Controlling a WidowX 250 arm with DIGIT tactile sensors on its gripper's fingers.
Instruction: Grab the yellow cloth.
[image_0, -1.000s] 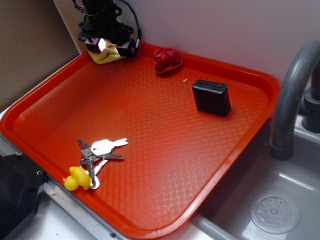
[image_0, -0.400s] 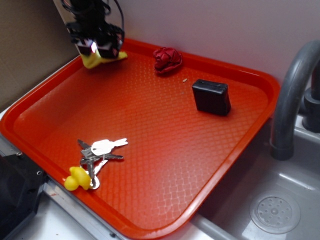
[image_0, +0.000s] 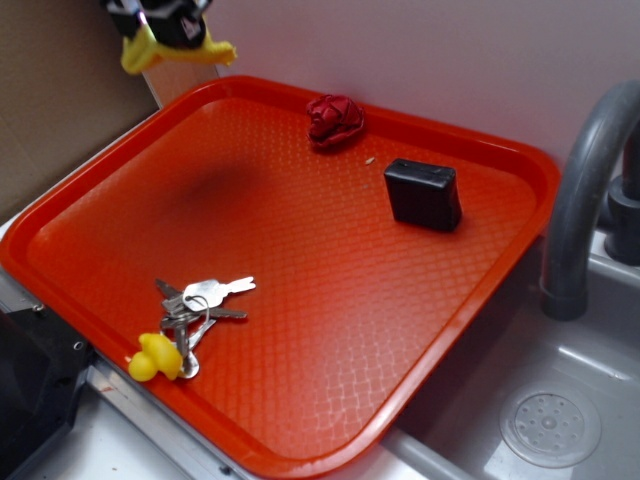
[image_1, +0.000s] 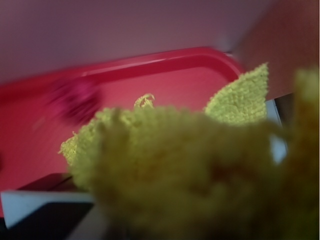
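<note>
Nearest the exterior camera, a small yellow rubber duck (image_0: 153, 357) is seen at the front rim of the red tray (image_0: 300, 400), touching a bunch of keys (image_0: 200, 305) with a white tag (no writing can be read on it, nor on anything else). Farther in, a black box (image_0: 423, 194) stands toward the right, and a dark red fabric wad (image_0: 334, 121) lies near the back rim. At the top left, above the tray's far corner, the yellow cloth (image_0: 172, 55) is held lifted clear, its long axis running roughly left to right, one end pointing right. The gripper (image_0: 165, 15) is closed on it; in the wrist view the cloth (image_1: 200, 170) fills the foreground, blurred.
</note>
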